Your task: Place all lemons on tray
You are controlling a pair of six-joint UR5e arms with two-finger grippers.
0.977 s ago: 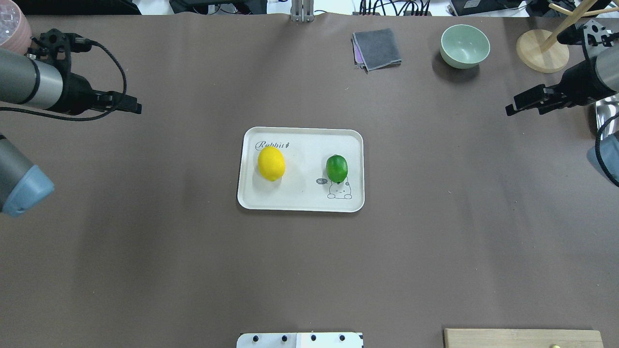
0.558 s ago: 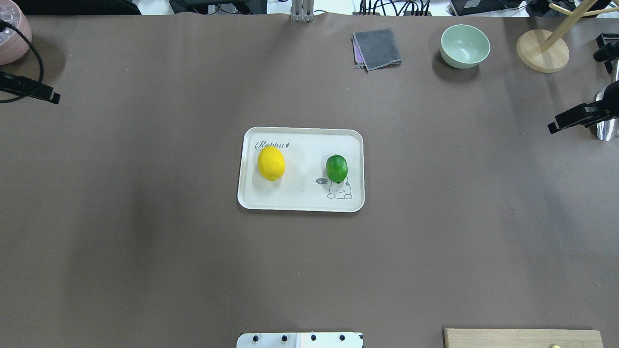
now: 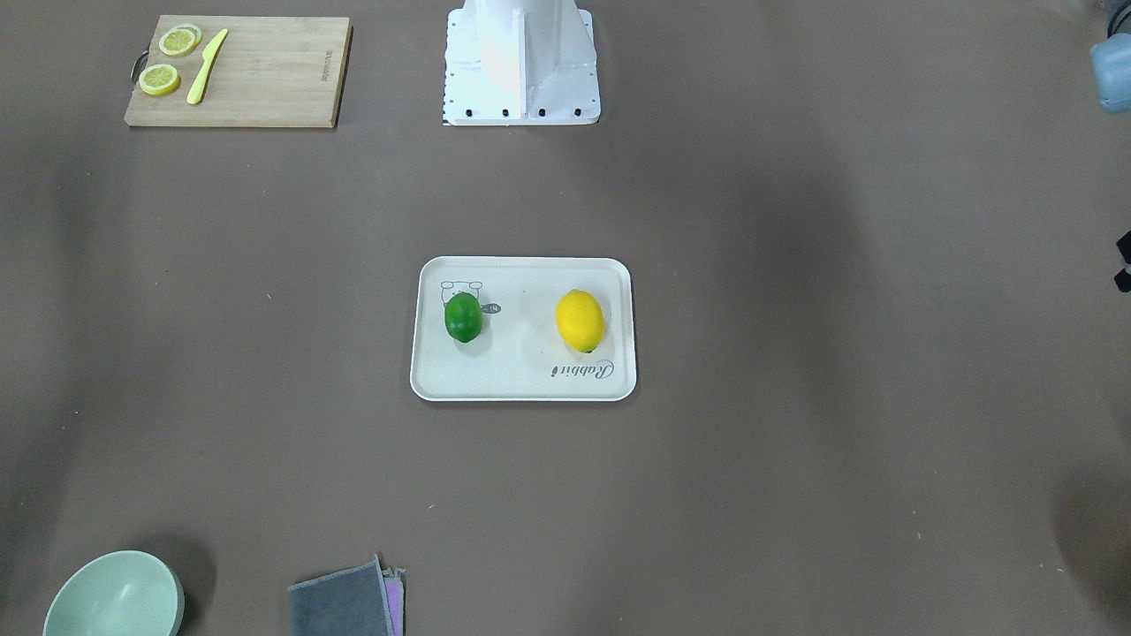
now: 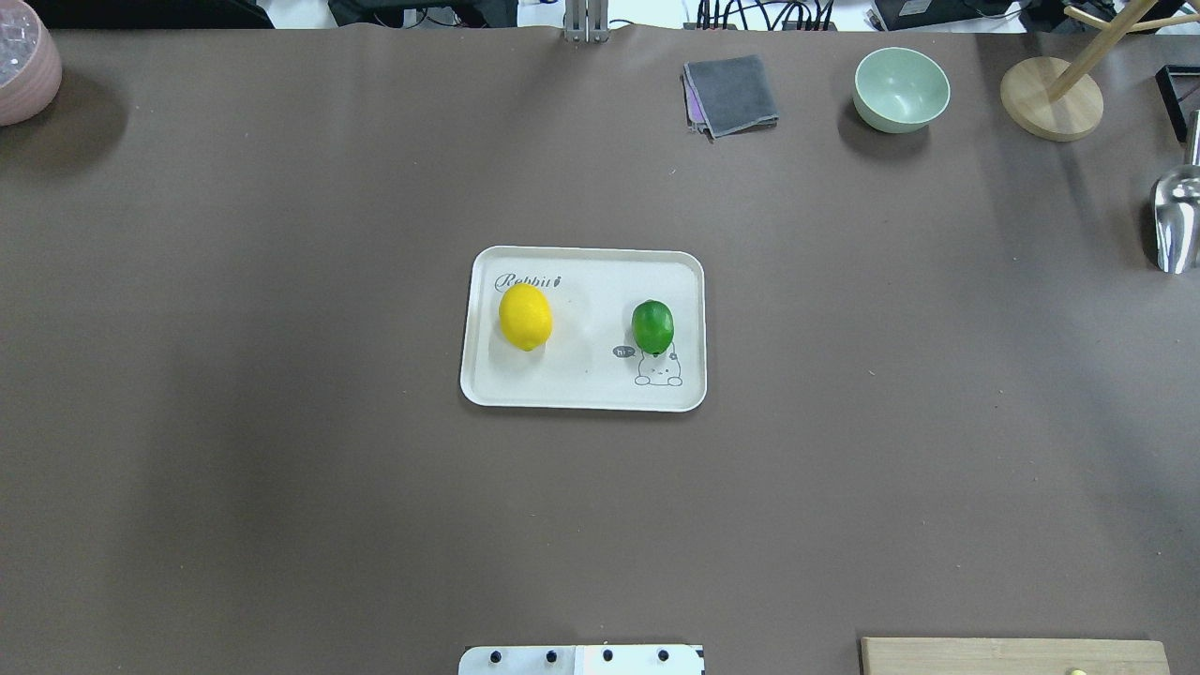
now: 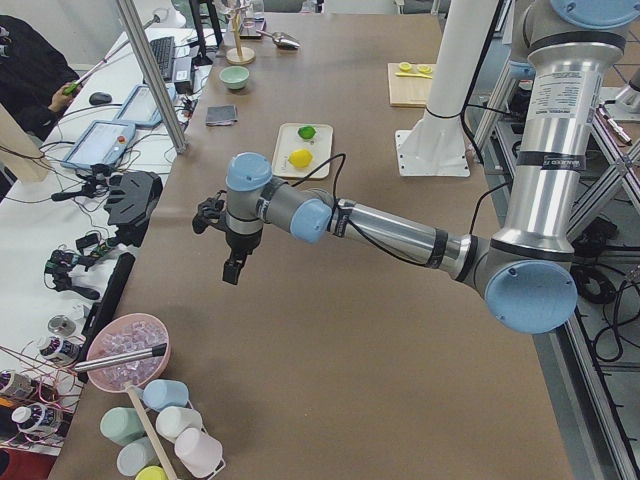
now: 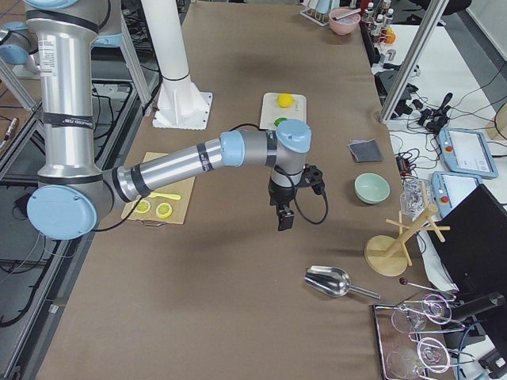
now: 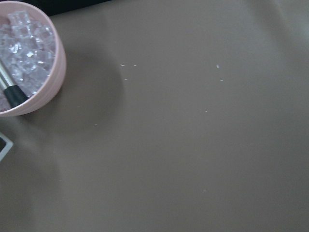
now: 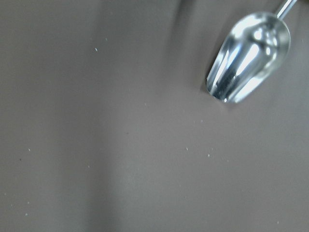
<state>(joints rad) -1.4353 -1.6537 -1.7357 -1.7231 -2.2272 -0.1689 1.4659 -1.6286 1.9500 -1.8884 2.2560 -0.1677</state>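
The yellow lemon (image 4: 525, 317) and the green lemon (image 4: 652, 326) both lie on the cream tray (image 4: 581, 386) at the table's middle. The yellow one is on the "Rabbit" side and the green one by the animal drawing. The front-facing view shows them too, yellow lemon (image 3: 580, 320) and green lemon (image 3: 463, 317). My left gripper (image 5: 232, 270) hangs above bare table far off to my left, near the ice bowl. My right gripper (image 6: 283, 220) hangs far off to my right, near the scoop. Both show only in the side views, and they are open.
A green bowl (image 4: 901, 89), a grey cloth (image 4: 731, 94) and a wooden stand (image 4: 1050, 98) stand along the far edge. A metal scoop (image 4: 1177, 220) lies at the right and a pink ice bowl (image 4: 23, 66) at the far left. A cutting board (image 3: 239, 71) carries lemon slices and a knife.
Both arms have drawn back sideways and left the overhead view, the left to the left and the right to the right. The lemons and the tray have not moved.
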